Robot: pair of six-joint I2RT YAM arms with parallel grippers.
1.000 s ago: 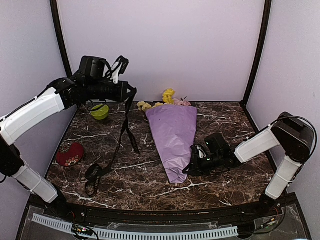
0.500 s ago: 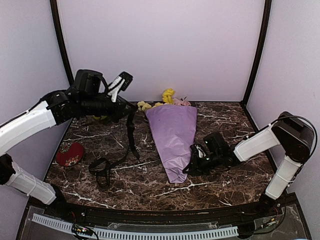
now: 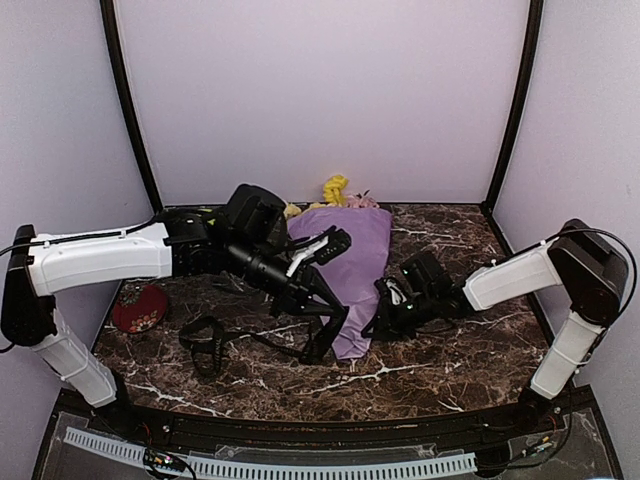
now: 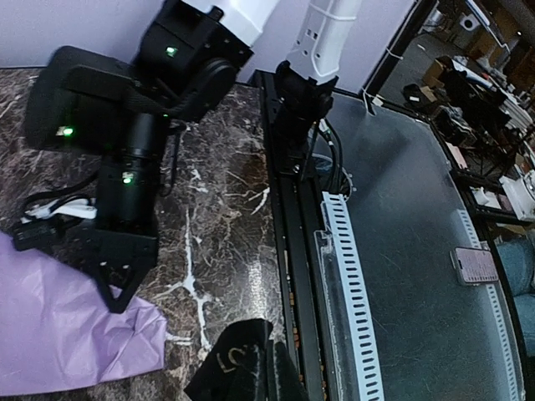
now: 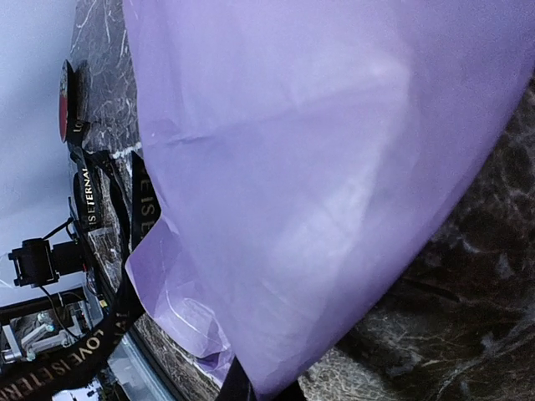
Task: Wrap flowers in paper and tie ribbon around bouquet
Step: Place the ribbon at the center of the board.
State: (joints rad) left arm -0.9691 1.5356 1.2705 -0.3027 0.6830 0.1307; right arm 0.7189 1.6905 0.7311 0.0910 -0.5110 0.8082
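Observation:
The bouquet (image 3: 352,262) lies on the marble table as a cone of lilac paper (image 5: 318,167), narrow end toward me. Yellow and pink flowers (image 3: 339,190) poke out at its far, wide end. My left gripper (image 3: 337,310) is raised near the cone's narrow tip, shut on the black ribbon (image 4: 238,363). From there the ribbon (image 3: 205,340) hangs down and trails left across the table into a loop. White lettering shows on the ribbon (image 5: 88,355) in the right wrist view. My right gripper (image 3: 383,317) is at the cone's right edge, shut on the paper, which hides its fingertips (image 5: 238,391).
A red heart-shaped dish (image 3: 140,307) sits at the table's left side. The left arm (image 3: 110,258) reaches across the left half of the table. Purple walls and black posts (image 3: 510,120) close the back and sides. A white slotted rail (image 3: 300,466) runs along the front edge.
My left arm has swung down and right from high at the back left to the bouquet's narrow end, carrying the ribbon. The hanging ribbon still lies only partly on the table. The right gripper barely shifted.

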